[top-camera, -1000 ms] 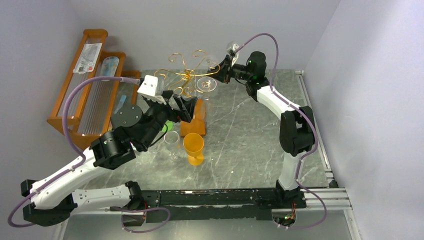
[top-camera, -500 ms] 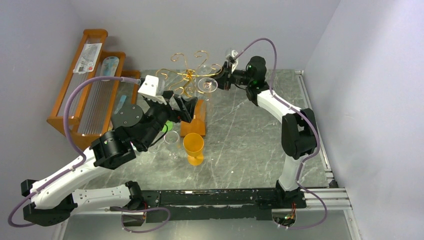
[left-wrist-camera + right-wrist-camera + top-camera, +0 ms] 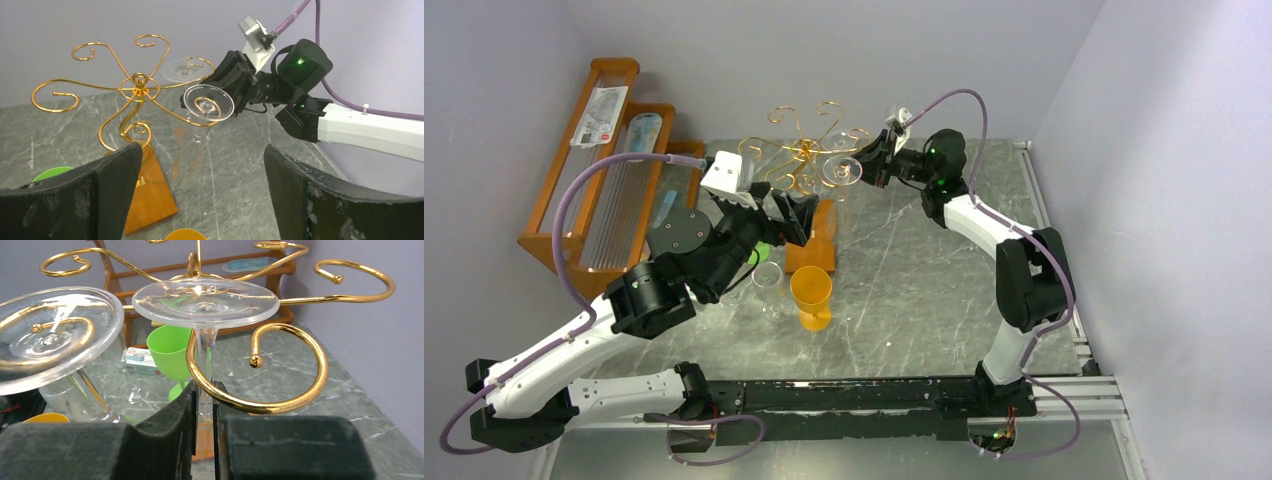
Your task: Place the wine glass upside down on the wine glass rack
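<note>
The right jaws are almost shut and pinch the thin stem of the wine glass (image 3: pixel 205 302). The glass is upside down with its flat foot on top. Its stem stands beside the open mouth of one gold curl of the wine glass rack (image 3: pixel 305 390), and the foot looks a little above the wire. I think the step now is to let the foot sit down on that curl. To do it well, the arm should bring the stem into the curl, then go down slowly until the foot rests on the wire on both sides of the stem. Then the jaws should open just a little and pull straight back, so they do not bump the stem. Another clear glass (image 3: pixel 50 335) looks to hang very near on the left, so swinging that way could knock the two together. The rack is thin and may wobble, so a soft touch is best. The left jaws are wide open and hold nothing, high above the tabletop (image 3: pixel 924 290).
</note>
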